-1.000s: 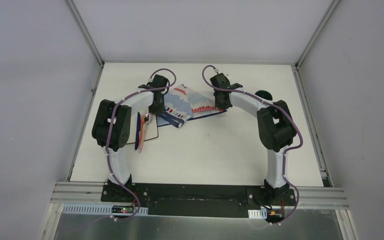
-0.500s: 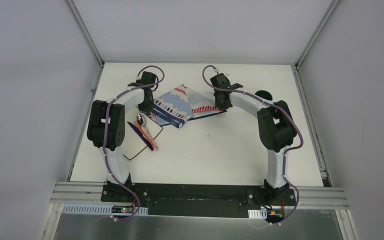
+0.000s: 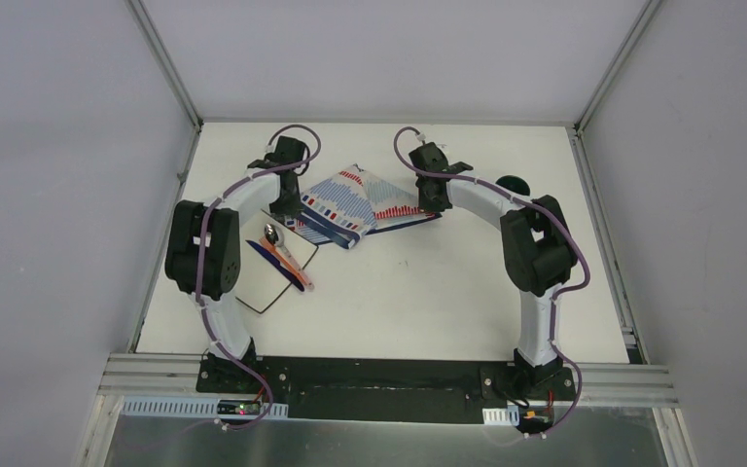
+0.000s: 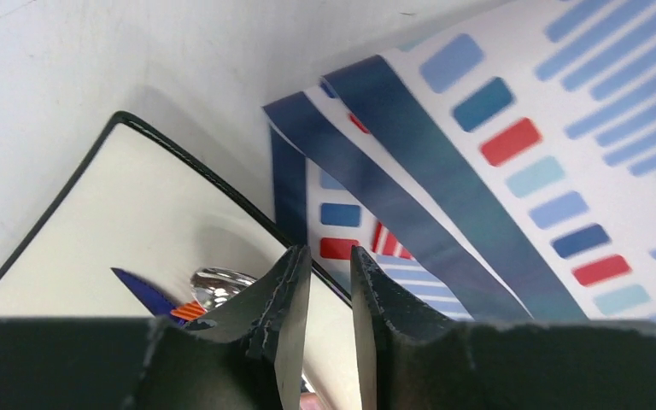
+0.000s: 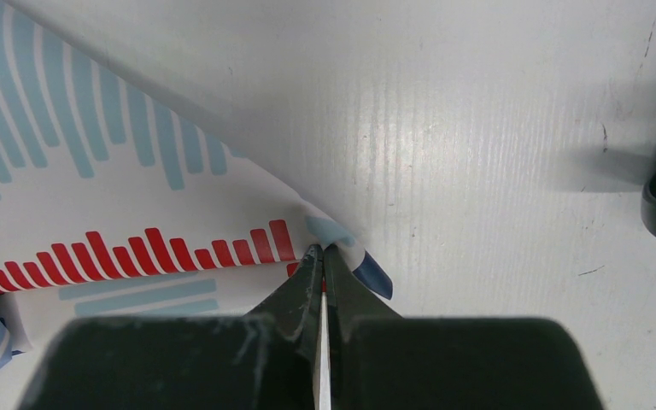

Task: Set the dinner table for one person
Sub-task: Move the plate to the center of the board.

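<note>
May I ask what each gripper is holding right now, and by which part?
The right gripper pinches the striped cloth near its corner; the left gripper is slightly open, holding nothing.

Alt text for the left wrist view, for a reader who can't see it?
The left hand, slightly open and holding nothing, hangs over the black-rimmed edge of a white plate, next to a folded striped cloth. A spoon lies on the plate.

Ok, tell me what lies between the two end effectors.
The striped cloth lies between the left end effector and right end effector, seen in the top view.
</note>
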You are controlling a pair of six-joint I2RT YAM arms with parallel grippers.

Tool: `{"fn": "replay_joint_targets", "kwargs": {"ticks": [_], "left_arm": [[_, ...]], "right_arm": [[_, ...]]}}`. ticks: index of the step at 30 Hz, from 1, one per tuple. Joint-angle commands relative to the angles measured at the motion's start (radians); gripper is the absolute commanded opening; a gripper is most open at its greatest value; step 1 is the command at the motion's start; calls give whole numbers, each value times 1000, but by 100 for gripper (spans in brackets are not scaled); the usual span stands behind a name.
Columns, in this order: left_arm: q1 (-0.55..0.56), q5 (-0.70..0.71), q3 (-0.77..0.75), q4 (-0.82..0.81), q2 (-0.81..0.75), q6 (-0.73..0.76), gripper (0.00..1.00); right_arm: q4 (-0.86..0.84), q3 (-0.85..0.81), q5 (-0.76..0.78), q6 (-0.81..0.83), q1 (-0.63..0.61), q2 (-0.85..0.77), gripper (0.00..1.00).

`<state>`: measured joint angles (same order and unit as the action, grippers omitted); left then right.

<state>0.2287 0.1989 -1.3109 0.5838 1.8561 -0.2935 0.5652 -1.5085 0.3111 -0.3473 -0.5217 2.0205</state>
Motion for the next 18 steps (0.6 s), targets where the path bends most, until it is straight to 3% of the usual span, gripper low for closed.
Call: {"fn": "replay_joint_targets", "kwargs": {"ticks": [1, 3, 6, 7, 18], "left_arm": [[46, -39, -14, -4, -67, -11, 26], [67, -37, -3, -6, -60, -19, 23], [101, -39, 24, -16, -48, -35, 2], [114, -38, 33, -20, -45, -41, 0], [193, -31, 141, -34, -45, -117, 0]], "right_arm": [[-2, -3, 52, 27, 14, -61, 0], [-2, -2, 52, 29, 12, -63, 0], [-4, -1, 52, 33, 12, -65, 0], [-5, 0, 51, 32, 12, -66, 0], [-13, 13, 51, 33, 8, -81, 0]]}}
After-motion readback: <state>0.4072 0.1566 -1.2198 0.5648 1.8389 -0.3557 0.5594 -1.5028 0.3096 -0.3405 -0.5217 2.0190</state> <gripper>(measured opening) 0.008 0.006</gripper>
